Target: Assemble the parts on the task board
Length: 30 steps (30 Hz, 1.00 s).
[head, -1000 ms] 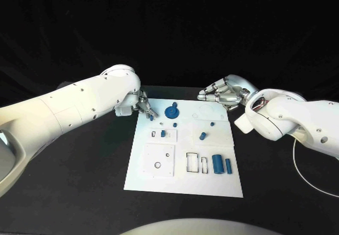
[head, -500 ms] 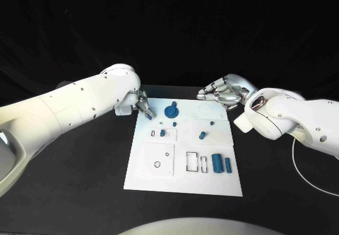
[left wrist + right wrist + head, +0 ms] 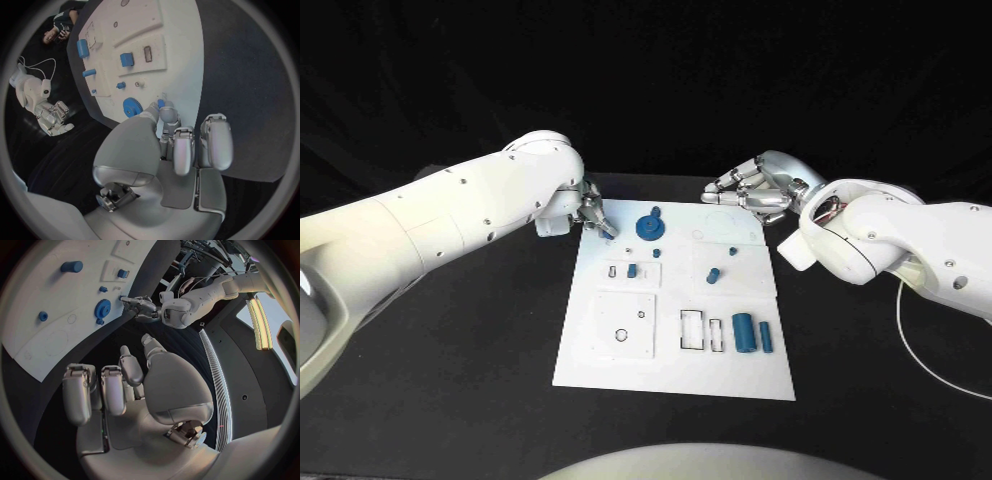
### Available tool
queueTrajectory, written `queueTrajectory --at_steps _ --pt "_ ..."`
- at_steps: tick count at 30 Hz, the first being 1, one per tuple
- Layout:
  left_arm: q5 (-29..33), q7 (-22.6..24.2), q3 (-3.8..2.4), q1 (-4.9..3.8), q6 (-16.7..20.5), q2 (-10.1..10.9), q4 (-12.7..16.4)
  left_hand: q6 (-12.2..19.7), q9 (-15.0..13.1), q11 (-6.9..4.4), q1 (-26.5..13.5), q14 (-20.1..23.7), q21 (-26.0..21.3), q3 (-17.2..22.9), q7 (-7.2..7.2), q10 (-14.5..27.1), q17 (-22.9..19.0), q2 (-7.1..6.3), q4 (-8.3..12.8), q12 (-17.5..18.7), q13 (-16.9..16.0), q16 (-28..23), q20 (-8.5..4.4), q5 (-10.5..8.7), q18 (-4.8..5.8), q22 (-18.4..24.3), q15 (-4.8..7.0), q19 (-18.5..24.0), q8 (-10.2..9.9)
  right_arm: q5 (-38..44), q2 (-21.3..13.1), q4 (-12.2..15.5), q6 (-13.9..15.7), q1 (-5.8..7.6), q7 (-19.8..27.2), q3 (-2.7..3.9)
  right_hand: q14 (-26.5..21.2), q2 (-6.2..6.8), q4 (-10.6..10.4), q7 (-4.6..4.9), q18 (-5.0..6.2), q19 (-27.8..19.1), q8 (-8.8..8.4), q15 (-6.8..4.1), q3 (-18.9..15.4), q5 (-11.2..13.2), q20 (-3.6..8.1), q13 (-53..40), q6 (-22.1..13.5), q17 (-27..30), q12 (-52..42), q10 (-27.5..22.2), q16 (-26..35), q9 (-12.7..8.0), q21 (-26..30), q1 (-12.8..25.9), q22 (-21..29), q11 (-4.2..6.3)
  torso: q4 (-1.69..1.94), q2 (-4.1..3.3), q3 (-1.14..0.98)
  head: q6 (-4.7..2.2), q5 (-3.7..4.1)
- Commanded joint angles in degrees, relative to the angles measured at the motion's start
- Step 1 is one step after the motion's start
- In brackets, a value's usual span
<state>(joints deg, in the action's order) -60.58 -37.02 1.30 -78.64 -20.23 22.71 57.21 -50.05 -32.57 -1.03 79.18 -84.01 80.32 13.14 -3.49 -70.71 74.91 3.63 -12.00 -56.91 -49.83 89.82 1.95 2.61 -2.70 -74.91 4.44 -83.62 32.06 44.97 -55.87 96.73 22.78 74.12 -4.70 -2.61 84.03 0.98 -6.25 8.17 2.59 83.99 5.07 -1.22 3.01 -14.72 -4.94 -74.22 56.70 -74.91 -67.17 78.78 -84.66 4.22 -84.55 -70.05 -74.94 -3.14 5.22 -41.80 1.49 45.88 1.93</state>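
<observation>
Head view first: the flat white rectangular task board [image 3: 678, 300] sits mid-way on the black surface [image 3: 459, 340]. The left robot hand [image 3: 589, 216] is at the board's 11 o'clock corner, pinching a small blue peg [image 3: 607, 238] at its fingertips, right at the board's edge. Just past it, toward 12 o'clock on the board, there's a blue gear-shaped part [image 3: 651, 227]. Smaller blue pieces dot the middle of the board, and two blue cylinders, the big one [image 3: 744, 333] and a thin one [image 3: 767, 334], lie side by side around 4 o'clock. The right robot hand [image 3: 754, 190] hangs off the board's 1 o'clock corner, fingers curled in loosely, nothing in it as far as I can see.

Left wrist view: the left robot hand [image 3: 175, 150] has its fingertips closed on the small blue peg [image 3: 161, 103] at the rim of the task board [image 3: 181, 55], with the blue gear-shaped part [image 3: 131, 106] just beside it. The right robot hand [image 3: 55, 119] shows beyond the board.

Right wrist view: the right robot hand [image 3: 125, 390] is empty, fingers partly bent, hovering off the board's edge [image 3: 37, 340]. The gear [image 3: 102, 308] is on the board, and the left robot hand [image 3: 140, 307] is right next to it.
</observation>
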Motion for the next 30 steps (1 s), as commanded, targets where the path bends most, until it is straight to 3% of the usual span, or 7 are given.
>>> queueTrajectory --at_steps 1,3,5,10,16,22,30 --pt "4.0 1.2 0.01 0.00 3.0 1.4 2.1 -0.4 -0.1 0.56 -1.7 -6.0 -0.3 10.5 -0.04 -0.1 15.1 -1.76 8.3 0.2 0.2 0.2 0.40 0.25 -0.47 -2.9 -0.39 0.1 0.6 0.2 0.0 0.1 -1.4 -0.05 0.0 -0.01 3.9 -0.44 -0.1 -0.06 -0.10 0.5 0.09 0.00 -0.4 -0.3 0.14 0.0 -0.3 -5.0 -0.1 -0.3 0.2 0.0 0.2 -0.1 -3.7 0.02 0.00 -0.01 -0.07 -0.04 0.11" --pt "5.3 1.3 0.02 -0.01 4.7 2.8 4.1 -0.6 -0.3 0.44 -3.3 -6.0 -0.4 13.4 -0.04 -0.3 15.1 -2.62 8.8 0.2 0.4 0.2 0.36 0.46 -0.50 -3.0 -0.47 0.0 1.0 0.2 -0.1 0.1 -1.5 -0.05 0.0 -0.02 3.9 -0.45 -0.1 -0.06 -0.10 0.5 0.09 0.00 -0.4 -0.3 0.14 0.0 -0.3 -4.9 -0.1 -0.3 0.2 0.0 0.2 -0.1 -3.8 0.02 0.01 0.02 -0.10 -0.11 0.18" --pt "6.1 1.5 0.03 0.00 6.3 4.1 5.9 -0.5 -0.5 0.54 -6.6 -6.0 -0.4 18.9 0.08 -0.7 15.1 -4.55 9.7 0.3 1.0 0.2 0.30 0.54 -0.50 -3.1 -0.33 -0.1 1.7 0.2 -0.1 0.1 -1.6 -0.05 0.0 -0.02 3.9 -0.45 -0.1 -0.06 -0.10 0.5 0.09 0.00 -0.4 -0.3 0.14 0.0 -0.3 -4.9 -0.1 -0.3 0.2 0.0 0.2 -0.1 -3.8 0.02 0.11 0.05 -0.07 -0.10 0.25" --pt "7.7 1.9 0.20 0.36 10.4 7.5 11.2 -0.9 -0.9 0.19 -8.9 -6.0 -0.3 22.6 0.17 -1.2 15.1 -5.75 11.2 -0.1 1.0 0.2 0.25 0.46 -0.43 -3.4 -0.24 -0.2 2.7 0.2 -0.2 0.1 -1.7 -0.05 -0.1 -0.05 3.9 -0.46 -0.1 -0.06 -0.10 0.5 0.09 0.00 -0.4 -0.4 0.14 0.0 -0.3 -4.9 -0.1 -0.3 0.2 0.0 0.2 -0.1 -3.8 0.02 0.23 0.08 -0.05 -0.06 0.18" --pt "5.3 2.9 0.70 1.88 13.3 11.4 17.5 -1.0 -1.0 0.03 -10.1 -6.0 -0.1 24.4 0.26 -1.6 15.1 -6.55 12.0 -0.3 0.9 0.2 0.15 0.54 -0.36 -3.7 -0.21 -0.4 3.2 0.2 -0.2 0.1 -1.8 -0.08 -0.1 -0.08 3.9 -0.50 -0.1 -0.06 -0.10 0.5 0.09 0.00 -0.5 -0.5 0.14 0.0 -0.3 -4.9 0.0 -0.3 0.2 0.0 0.2 -0.2 -3.8 0.01 0.25 0.14 0.04 0.15 0.08" --pt "3.2 3.6 1.12 2.97 12.6 13.3 20.2 -1.1 -1.0 -0.03 -10.5 -6.0 0.1 25.0 0.34 -1.8 15.1 -6.97 12.4 -0.5 0.8 0.2 0.12 0.54 -0.31 -4.0 -0.17 -0.6 3.4 0.2 -0.2 0.1 -2.0 -0.11 -0.1 -0.10 3.9 -0.54 -0.1 -0.06 -0.10 0.5 0.10 0.00 -0.6 -0.6 0.14 0.0 -0.3 -4.9 -0.1 -0.3 0.2 0.0 0.2 -0.3 -3.8 0.02 0.30 0.17 0.07 0.25 -0.03" --pt "1.4 4.2 1.46 3.77 9.6 14.0 21.2 -1.4 -1.0 -0.14 -10.7 -6.0 0.2 25.8 0.45 -2.3 15.1 -7.67 13.2 -0.9 0.5 0.2 0.08 0.55 -0.26 -4.2 -0.13 -0.7 3.6 0.2 -0.2 0.0 -2.1 -0.18 -0.1 -0.12 3.9 -0.54 -0.1 -0.06 -0.10 0.5 0.10 0.00 -0.6 -0.6 0.14 0.0 -0.3 -4.9 -0.1 -0.3 0.2 0.0 0.2 -0.3 -3.8 0.02 0.24 0.10 0.11 0.42 -0.16"
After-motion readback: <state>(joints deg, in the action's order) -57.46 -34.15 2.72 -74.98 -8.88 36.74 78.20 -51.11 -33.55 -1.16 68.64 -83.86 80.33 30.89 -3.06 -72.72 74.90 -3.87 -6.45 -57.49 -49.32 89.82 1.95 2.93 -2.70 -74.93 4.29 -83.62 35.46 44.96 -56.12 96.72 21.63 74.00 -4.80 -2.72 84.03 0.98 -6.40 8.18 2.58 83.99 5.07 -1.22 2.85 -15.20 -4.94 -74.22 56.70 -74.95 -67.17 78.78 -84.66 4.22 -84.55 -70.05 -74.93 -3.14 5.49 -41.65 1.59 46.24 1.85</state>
